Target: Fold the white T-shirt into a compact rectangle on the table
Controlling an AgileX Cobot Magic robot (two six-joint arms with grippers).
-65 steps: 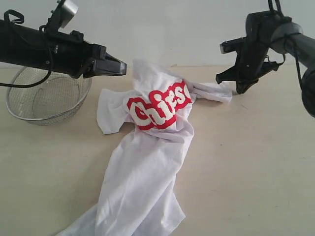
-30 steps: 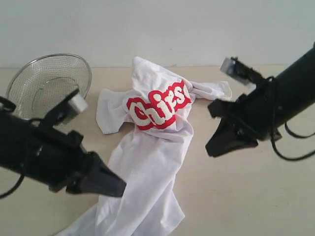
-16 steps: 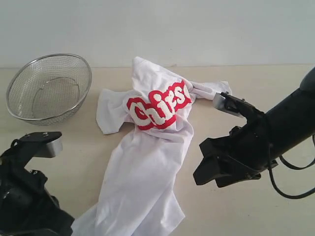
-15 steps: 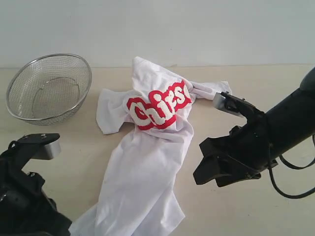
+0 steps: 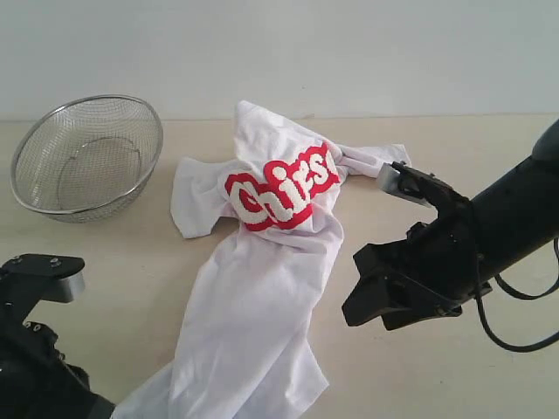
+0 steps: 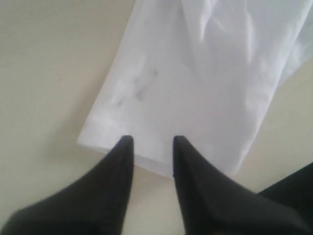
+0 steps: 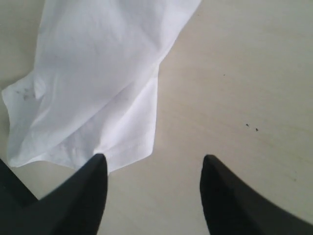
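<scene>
The white T-shirt (image 5: 262, 288) lies crumpled down the middle of the table (image 5: 454, 157), red lettered band (image 5: 281, 192) facing up, its lower part trailing to the front edge. My left arm (image 5: 35, 367) sits low at the front left, its fingertips below the exterior view's edge. In the left wrist view my left gripper (image 6: 151, 143) is open, its tips over the hem (image 6: 161, 161) of the T-shirt (image 6: 195, 88). My right gripper (image 5: 354, 316) hovers just right of the shirt's lower part. It (image 7: 154, 159) is half open over bare table beside a hem corner (image 7: 132, 147).
A wire-mesh metal bowl (image 5: 87, 157) stands at the back left of the table. A pale wall runs behind the table's far edge. Bare tabletop (image 7: 244, 98) stretches to the right of the shirt.
My left arm has dropped toward the front left corner and its jaws have parted. My right arm rose and moved beside the shirt, opened, and has since held still.
</scene>
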